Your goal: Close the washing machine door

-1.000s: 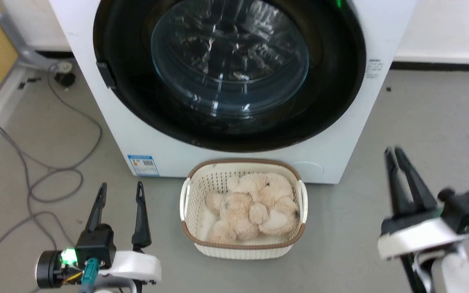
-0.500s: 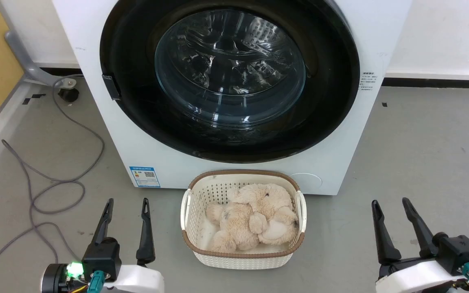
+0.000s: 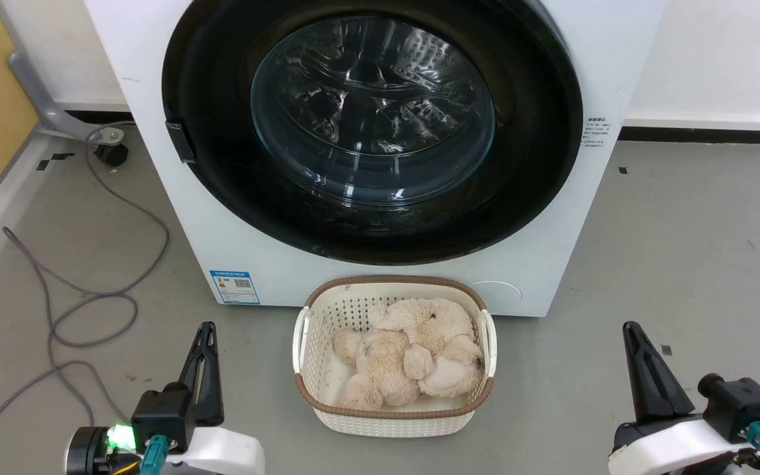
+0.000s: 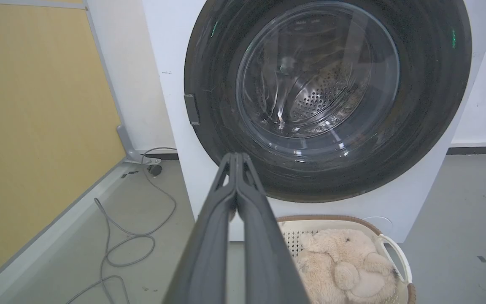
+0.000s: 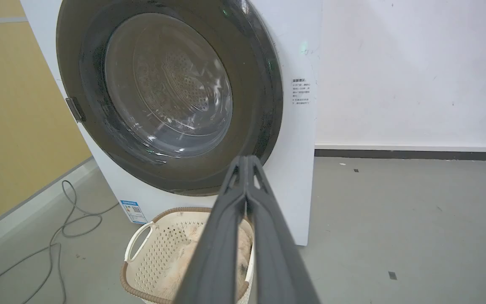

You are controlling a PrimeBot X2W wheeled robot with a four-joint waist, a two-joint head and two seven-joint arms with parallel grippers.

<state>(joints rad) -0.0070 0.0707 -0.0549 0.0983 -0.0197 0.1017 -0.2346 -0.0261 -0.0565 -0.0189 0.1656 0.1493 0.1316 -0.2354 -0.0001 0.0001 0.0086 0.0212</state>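
**Position of the task's thing.** The washing machine door (image 3: 373,112) stands upright on the front of the washing machine (image 3: 274,264), facing the robot. Its black ring appears to lie flat against the white front all round, with no gap along the rim in either wrist view. On this evidence the door is judged swung to; whether the catch has engaged cannot be told.

**Grippers.** The left gripper (image 3: 206,330) and the right gripper (image 3: 632,330) both have their fingers pressed together and hold nothing. Each hangs low over the floor (image 3: 683,231), well apart from the machine.

**Governing relation.** The door lies ahead of and above both grippers. Being round, it has no long axis; what counts is its flat face, which would take a push straight forward. Neither arm is plainly nearer. The left gripper is on the side of the small dark tab (image 3: 180,140) at the door's left rim, so a final press there would fall to it.

**Obstruction.** A cream basket (image 3: 393,419) holding a plush toy (image 3: 413,349) sits on the floor against the machine's bottom front edge, between the two grippers. A grey cable (image 3: 90,290) loops over the floor to the left.

**Not determined.** The head view cuts off the door's top. No hinge is made out. Reflections on the glass obscure parts of the drum, though it looks empty.
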